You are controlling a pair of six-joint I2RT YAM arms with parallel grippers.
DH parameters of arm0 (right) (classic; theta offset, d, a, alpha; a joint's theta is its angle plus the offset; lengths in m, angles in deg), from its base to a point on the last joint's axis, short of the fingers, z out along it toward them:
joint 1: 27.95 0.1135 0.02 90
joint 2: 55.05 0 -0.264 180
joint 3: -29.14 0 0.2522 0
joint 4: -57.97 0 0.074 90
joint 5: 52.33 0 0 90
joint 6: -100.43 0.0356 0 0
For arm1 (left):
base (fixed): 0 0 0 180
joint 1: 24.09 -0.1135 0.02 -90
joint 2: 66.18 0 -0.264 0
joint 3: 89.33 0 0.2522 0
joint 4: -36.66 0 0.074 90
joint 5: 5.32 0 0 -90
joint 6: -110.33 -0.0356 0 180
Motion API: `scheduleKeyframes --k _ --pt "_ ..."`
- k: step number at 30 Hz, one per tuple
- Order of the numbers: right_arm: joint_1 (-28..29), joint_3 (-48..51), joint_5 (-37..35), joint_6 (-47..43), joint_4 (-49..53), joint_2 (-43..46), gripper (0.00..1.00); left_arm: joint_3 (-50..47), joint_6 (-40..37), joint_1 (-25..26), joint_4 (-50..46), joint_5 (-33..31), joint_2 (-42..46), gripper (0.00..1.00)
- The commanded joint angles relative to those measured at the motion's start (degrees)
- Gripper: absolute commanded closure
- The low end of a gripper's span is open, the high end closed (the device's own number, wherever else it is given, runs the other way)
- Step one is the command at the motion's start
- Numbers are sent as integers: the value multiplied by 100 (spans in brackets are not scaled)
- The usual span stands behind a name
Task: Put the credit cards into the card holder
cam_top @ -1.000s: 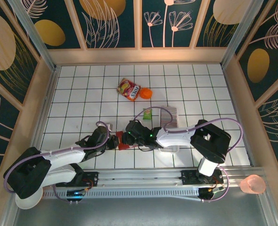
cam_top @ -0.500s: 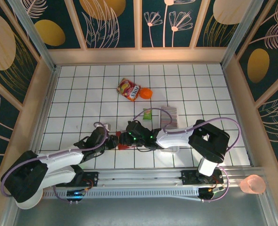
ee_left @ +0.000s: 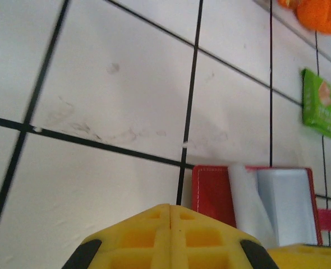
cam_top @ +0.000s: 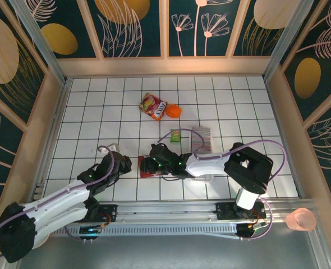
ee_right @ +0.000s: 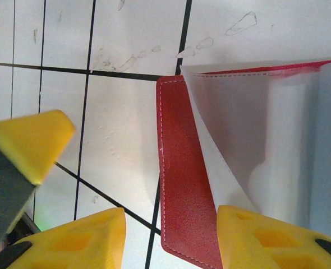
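Top view: the card holder (cam_top: 149,174) lay open near the middle of the table's (cam_top: 87,112) near edge, at the right gripper (cam_top: 145,165), with the left gripper (cam_top: 125,164) just beside it. A snack bag and a green packet sat farther back.

Left wrist: the jaws were pressed together and empty.

Right wrist: the jaws stood half apart, astride the holder's red edge, clamping nothing.

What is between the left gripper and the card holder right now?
Nothing visible. Bare table tile lies between the shut left gripper and the red edge of the card holder. The right gripper is at the holder, fingers apart on either side of its red border.
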Motion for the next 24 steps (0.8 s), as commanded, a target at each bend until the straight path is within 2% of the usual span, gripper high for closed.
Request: scheduleKeyframes --k 1,5,10,15,24 --pt "69 -86 37 -28 -182 -170 54 227 443 1 -760 -692 303 100" --pt "58 -240 140 -125 -236 -337 54 615 740 2 -1583 -1091 361 100" --pt "78 -600 249 -318 -265 -477 54 724 1040 0 -1995 -1299 539 100" --pt "106 -884 295 -471 -258 -586 54 1088 1338 0 -2740 -1906 848 100" --pt "21 -1371 412 -802 -317 -884 54 1633 1294 6 -3199 -2183 1031 100"
